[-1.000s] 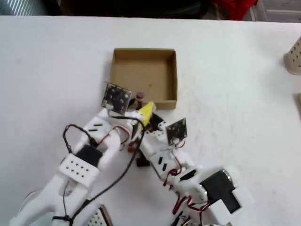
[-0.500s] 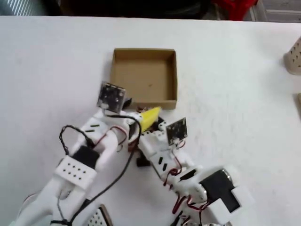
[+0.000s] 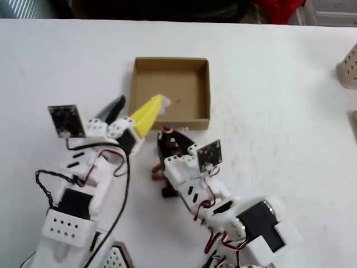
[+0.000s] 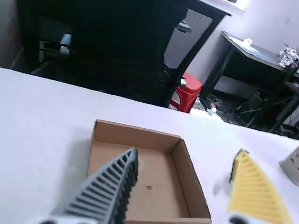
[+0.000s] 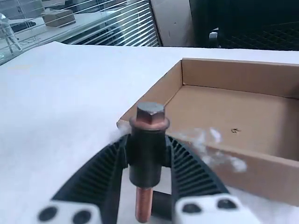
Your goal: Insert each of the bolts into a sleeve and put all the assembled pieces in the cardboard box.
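Right hand gripping sleeved bolt beside cardboard box, left hand hanging open; next needs clearing its wall

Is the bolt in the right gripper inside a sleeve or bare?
Inside: the bolt runs through the black sleeve, head above, shank showing below, clamped by the right gripper.

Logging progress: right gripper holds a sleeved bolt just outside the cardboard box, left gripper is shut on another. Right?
No: the left gripper is open and empty, as the left wrist view shows. The right gripper does hold a sleeved bolt just outside the cardboard box.
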Robot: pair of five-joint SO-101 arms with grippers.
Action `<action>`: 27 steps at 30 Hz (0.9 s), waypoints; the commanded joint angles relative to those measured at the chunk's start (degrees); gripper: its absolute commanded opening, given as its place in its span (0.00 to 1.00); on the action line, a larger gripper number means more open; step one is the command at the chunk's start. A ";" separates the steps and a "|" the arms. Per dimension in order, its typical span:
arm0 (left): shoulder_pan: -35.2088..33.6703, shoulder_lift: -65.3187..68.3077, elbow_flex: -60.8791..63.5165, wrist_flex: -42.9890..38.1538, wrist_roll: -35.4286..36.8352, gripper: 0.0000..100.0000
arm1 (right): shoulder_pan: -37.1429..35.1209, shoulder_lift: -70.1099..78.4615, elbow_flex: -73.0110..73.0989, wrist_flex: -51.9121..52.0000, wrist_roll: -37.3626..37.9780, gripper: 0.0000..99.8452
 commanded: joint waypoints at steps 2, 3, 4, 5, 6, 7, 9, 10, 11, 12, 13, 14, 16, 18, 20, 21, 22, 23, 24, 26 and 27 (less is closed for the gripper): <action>-8.22 -1.19 -2.90 0.53 5.36 0.34 | 0.40 -0.13 -0.97 -1.10 -0.44 0.02; -9.89 -1.10 -2.55 0.97 6.59 0.33 | 0.66 -0.13 -0.97 -1.10 -0.44 0.02; -11.38 -1.10 -1.93 1.93 7.56 0.33 | 0.92 -0.13 -0.97 -1.10 -0.44 0.02; -12.62 -1.10 -1.41 2.81 8.18 0.33 | 0.92 -0.13 -0.97 -1.10 -0.44 0.02; -13.67 -1.19 -0.88 3.96 8.18 0.31 | 0.92 -0.13 -0.88 -1.01 -0.35 0.02; -14.55 -1.19 -0.18 5.45 8.18 0.28 | 0.92 -0.22 -0.79 -0.31 0.70 0.02; -16.13 -1.27 1.58 7.47 8.09 0.19 | 0.84 -0.75 -0.79 3.12 4.92 0.02; -16.84 -1.27 2.64 8.18 8.09 0.14 | 0.84 -0.92 -0.79 4.35 7.21 0.02; -17.71 -1.36 3.87 8.62 8.00 0.08 | 0.84 -1.45 -0.79 5.23 8.97 0.02; -18.68 -1.45 5.01 8.62 7.65 0.03 | 0.92 -2.24 -0.70 5.85 10.37 0.02; -19.56 -1.45 6.07 8.62 5.89 0.01 | 0.92 -3.21 -0.62 6.29 11.25 0.02; -20.09 -1.45 7.21 8.70 3.96 0.03 | 1.45 -4.26 -0.53 7.16 11.43 0.02; -20.35 -1.45 10.11 8.70 1.23 0.05 | 2.86 -6.73 -0.18 9.98 11.69 0.02; -20.35 -1.45 12.75 8.70 -0.79 0.02 | 4.35 -9.98 -0.09 13.41 11.69 0.02; -20.44 -1.45 14.77 9.41 -4.04 0.02 | 5.76 -13.93 -0.09 17.45 11.78 0.02; -20.26 -1.45 15.56 10.81 -6.07 0.02 | 6.64 -16.04 -0.09 19.74 11.78 0.02; -20.18 -1.45 16.44 12.31 -8.35 0.02 | 7.60 -18.51 -0.09 22.55 11.78 0.02; -20.18 -1.45 17.49 13.36 -10.90 0.02 | 8.40 -21.05 -0.18 25.36 11.78 0.02; -20.18 -1.45 18.64 14.15 -13.63 0.02 | 9.19 -23.78 -0.26 28.70 11.78 0.02; -20.18 -1.45 20.22 14.51 -17.67 0.02 | 10.24 -29.67 -0.79 36.18 11.52 0.02; -20.18 -1.45 20.57 14.42 -18.46 0.02 | 10.68 -32.57 -1.49 40.75 11.43 0.02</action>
